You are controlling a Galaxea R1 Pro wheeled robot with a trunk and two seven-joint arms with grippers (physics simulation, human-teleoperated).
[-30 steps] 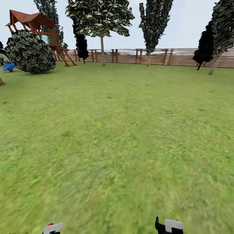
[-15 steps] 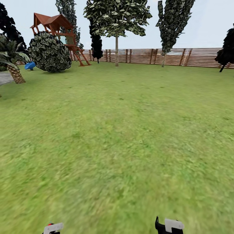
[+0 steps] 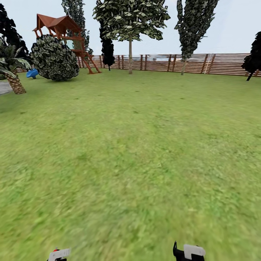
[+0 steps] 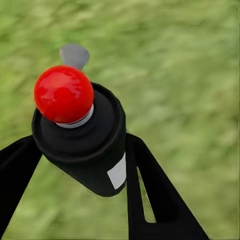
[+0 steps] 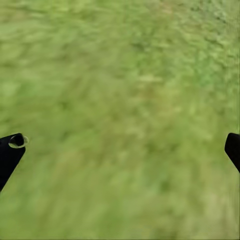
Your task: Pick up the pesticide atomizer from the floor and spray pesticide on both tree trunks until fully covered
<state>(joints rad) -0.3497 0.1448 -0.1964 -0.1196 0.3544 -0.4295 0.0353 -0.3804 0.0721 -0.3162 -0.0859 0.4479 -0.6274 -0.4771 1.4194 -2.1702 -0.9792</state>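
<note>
While gripped by the left gripper (image 4: 75,165), small black red-tipped pesticide atomizer (image 4: 80,135) looks light, rigid, slick. Best held round the body; right gripper (image 5: 120,150) spread wide, empty.

black end effectors (image 3: 188,252), light-grey parts (image 3: 194,249) (2 visible)

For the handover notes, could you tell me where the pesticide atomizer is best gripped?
Grip the pesticide atomizer around its black cylindrical body, below the red tip, from the sides. The left gripper holds it that way now, one finger on either flank, leaving the tip clear, probably for spraying.
</note>
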